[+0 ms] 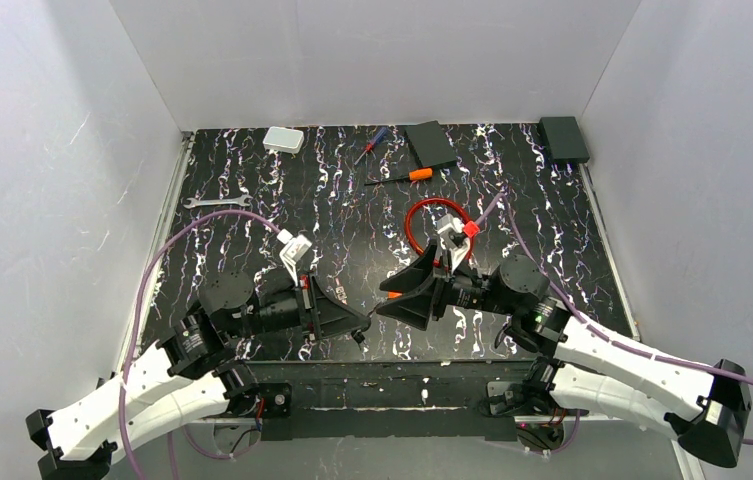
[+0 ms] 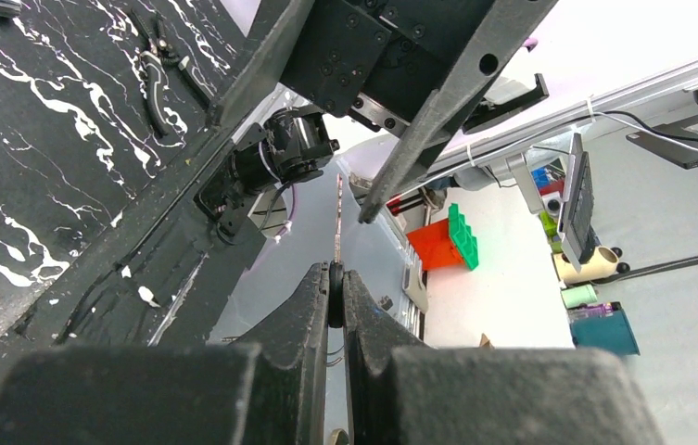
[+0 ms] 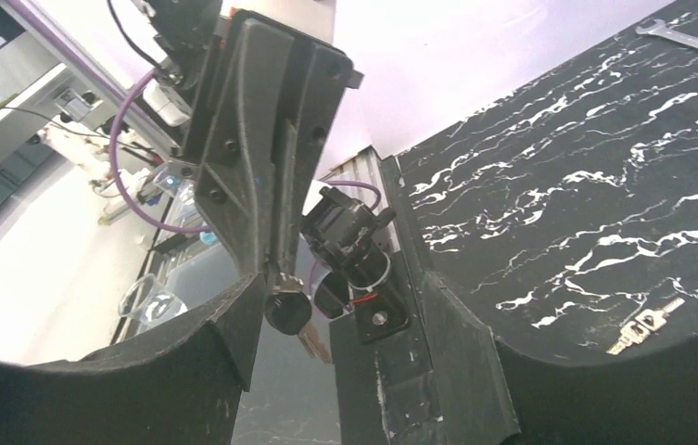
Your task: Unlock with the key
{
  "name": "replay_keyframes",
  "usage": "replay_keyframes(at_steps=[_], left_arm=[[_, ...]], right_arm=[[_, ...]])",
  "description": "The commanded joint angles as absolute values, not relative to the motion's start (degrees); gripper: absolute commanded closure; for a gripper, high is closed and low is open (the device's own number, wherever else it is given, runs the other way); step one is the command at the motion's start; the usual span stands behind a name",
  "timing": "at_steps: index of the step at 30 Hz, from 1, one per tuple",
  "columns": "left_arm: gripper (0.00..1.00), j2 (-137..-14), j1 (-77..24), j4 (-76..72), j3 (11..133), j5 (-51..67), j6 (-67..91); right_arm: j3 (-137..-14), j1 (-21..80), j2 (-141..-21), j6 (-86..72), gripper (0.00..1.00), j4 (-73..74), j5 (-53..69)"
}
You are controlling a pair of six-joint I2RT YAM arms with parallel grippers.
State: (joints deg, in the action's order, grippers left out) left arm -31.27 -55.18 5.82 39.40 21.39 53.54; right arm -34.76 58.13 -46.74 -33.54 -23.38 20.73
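Left gripper [image 2: 336, 287] clamped on small key [image 3: 289, 313], silvery bit pointing outward, right gripper [image 1: 382, 300] spread wide just opposite, near marbled table [image 1: 252, 180] edge

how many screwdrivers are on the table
2. A small red-and-blue screwdriver lies near the far edge of the table, and an orange-handled screwdriver lies just nearer than it. Others may be hidden.
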Motion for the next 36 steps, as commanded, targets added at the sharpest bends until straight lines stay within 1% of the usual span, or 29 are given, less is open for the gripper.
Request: replay_keyframes(at_steps=[1, 4, 8, 12, 16, 18, 22, 26, 27, 29, 32, 34, 36], left_arm=[[1.0, -32.2, -54.9, 3.1, 41.4, 23.2, 53.5], [1.0, -32.8, -55.0, 2.6, 41.4, 23.3, 53.5], [1.0, -33.7, -55.0, 1.8, 42.0, 22.9, 53.5], [1.0, -35.0, -54.9, 1.9, 43.3, 23.0, 52.9], [1.0, -36.0, -54.9, 1.7, 43.7, 22.9, 52.6], [1.0, -36.3, -54.9, 1.6, 43.6, 22.7, 52.6], [1.0, -36.7, -54.9, 1.7, 43.3, 22.3, 52.5], [1.0, -36.8, -55.0, 3.1, 43.5, 20.9, 52.2], [0.94, -36.9, -54.9, 3.9, 43.8, 20.5, 51.9], [0.75, -37.0, -54.9, 6.1, 44.4, 19.4, 51.0], [0.52, -36.9, -54.9, 8.2, 44.4, 18.0, 50.1], [0.41, -36.8, -54.9, 9.2, 44.3, 17.1, 49.5], [0.35, -36.8, -54.9, 10.0, 44.3, 16.0, 48.7]], right_arm=[[-36.3, 58.0, -46.8, -36.4, 0.31, -30.6, 24.1], [-36.4, 58.0, -46.9, -37.5, 0.35, -32.2, 24.5], [-36.0, 58.0, -47.5, -38.4, 0.47, -32.9, 26.4], [-35.0, 58.0, -47.5, -39.5, 0.53, -33.8, 27.3], [-34.6, 58.0, -47.3, -40.5, 0.62, -34.8, 27.7], [-34.6, 58.0, -47.1, -40.7, 0.71, -35.3, 27.7], [-34.3, 58.0, -46.9, -41.1, 0.98, -35.6, 27.2], [-34.9, 58.0, -46.5, -41.1, 0.99, -32.9, 25.1], [-35.5, 58.0, -46.4, -40.9, 0.99, -30.6, 24.0], [-37.3, 58.0, -46.2, -39.9, 0.99, -25.1, 21.7], [-39.2, 58.0, -45.5, -39.4, 0.99, -18.9, 18.5], [-40.2, 58.0, -44.7, -39.4, 0.99, -15.3, 16.0], [-41.1, 58.0, -44.3, -39.9, 0.99, -11.3, 12.9]])
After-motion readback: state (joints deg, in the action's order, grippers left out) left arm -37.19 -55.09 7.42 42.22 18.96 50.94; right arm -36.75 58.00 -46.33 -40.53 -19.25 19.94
